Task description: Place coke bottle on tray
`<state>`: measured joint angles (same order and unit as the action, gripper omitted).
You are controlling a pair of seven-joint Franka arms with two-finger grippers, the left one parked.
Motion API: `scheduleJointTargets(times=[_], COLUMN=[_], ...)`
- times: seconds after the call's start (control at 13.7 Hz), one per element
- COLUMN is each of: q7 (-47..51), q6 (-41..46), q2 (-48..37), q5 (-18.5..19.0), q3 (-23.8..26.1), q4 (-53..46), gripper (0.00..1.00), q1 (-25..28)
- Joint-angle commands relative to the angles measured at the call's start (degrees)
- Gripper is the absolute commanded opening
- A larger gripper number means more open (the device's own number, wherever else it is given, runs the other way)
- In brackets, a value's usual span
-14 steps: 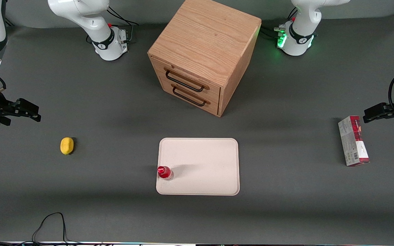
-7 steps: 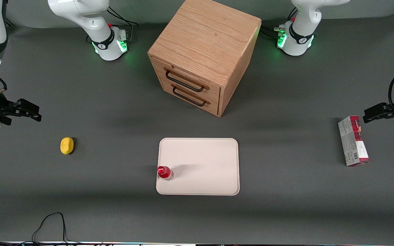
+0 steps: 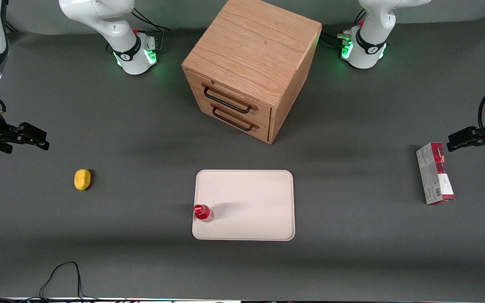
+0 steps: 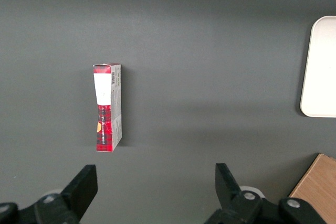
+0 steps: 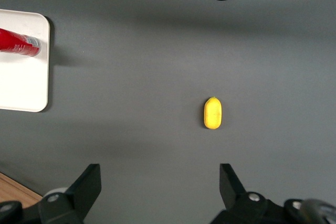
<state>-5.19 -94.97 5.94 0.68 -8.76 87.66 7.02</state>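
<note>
A: Where is the coke bottle (image 3: 203, 212)?

B: Upright on the tray (image 3: 251, 198), just inside the edge facing the working arm's end.

A: And the hand (image 3: 36, 141)?

B: Well apart, out at the working arm's end of the surface, above and past the lemon (image 3: 82, 179), fingers spread, grasping nothing. I judge the placing done.

In the right wrist view the bottle (image 5: 20, 44) on the tray (image 5: 31, 85) is cut off at the edge, cap unseen; the tray runs out too. The tool (image 5: 157, 190) shows only two spread fingertips (image 5: 89, 182).
</note>
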Motion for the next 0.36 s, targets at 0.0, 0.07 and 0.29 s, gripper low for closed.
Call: scheduleJointTargets(times=[0.0, 0.07, 0.29], q7=[0.9, 0.7, 1.1], q6=[1.3, 1.3, 1.3], q2=[-0.9, -0.8, -0.9], q5=[-2.4, -2.9, -2.9], q3=[-0.9, -1.0, -0.9], q4=[0.6, 0.7, 0.6], gripper=[1.00, 1.00, 1.00], q1=[0.7, 0.7, 0.7])
